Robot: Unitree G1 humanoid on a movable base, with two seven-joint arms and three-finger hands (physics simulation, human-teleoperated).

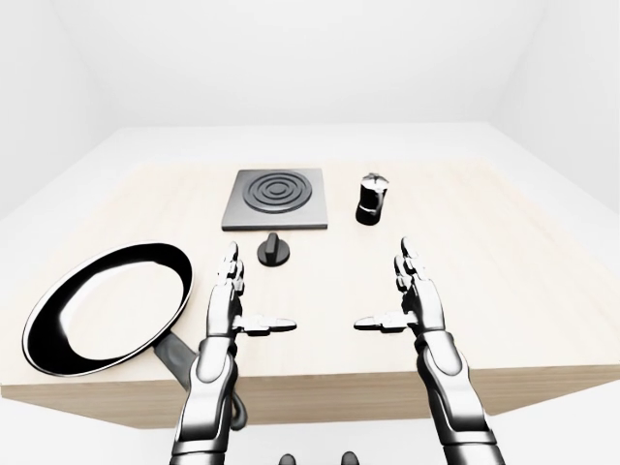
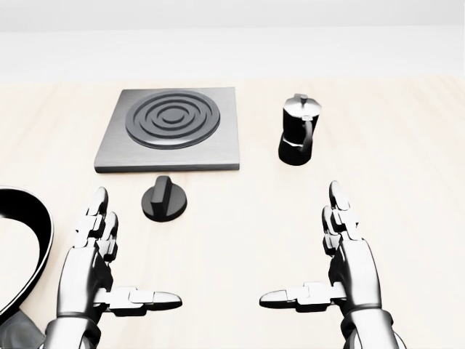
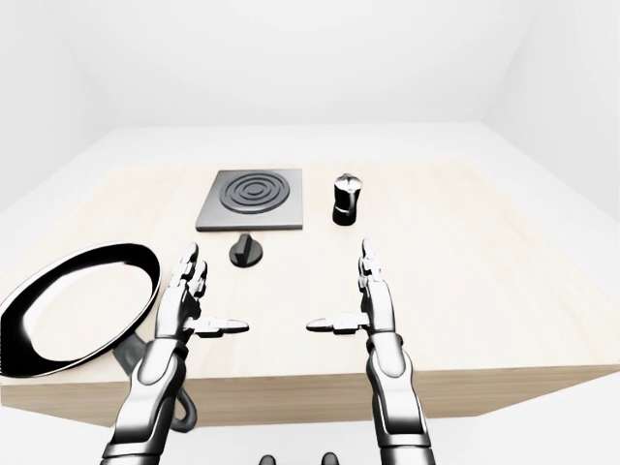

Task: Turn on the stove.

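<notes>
Hands come first, nearest the camera: the left hand point(image 2: 98, 265) and right hand point(image 2: 341, 262) both hover over the desk point(image 2: 240, 233), palms facing each other, fingers stretched straight and thumbs pointing inward. Both are spread open and hold nothing. Their segmented shells are glossy metal with darker joints.

Taking the knob point(image 2: 166, 198) as the landmark: the left hand sits below it and slightly left in the head view, near but not touching; the right hand is below and well to its right. A frying pan point(image 1: 107, 305), round, pale inside with a black rim, lies far left of the knob, its handle running off the near desk edge.

The knob itself is a low black disc with a raised bar across its top, resting on the pale, matte wood-grain desk. Just above it lies the stove point(image 2: 171, 129), a flat square grey plate with dark concentric rings at its centre. Up and to the right of the knob stands a moka pot point(image 2: 298, 131), faceted, black below and silvery on top.

As a judgement, the task looks barely begun: no hand touches the knob, and nothing on the stove suggests heat. What remains is reaching the knob, most readily with the left hand, gripping its bar and twisting.
</notes>
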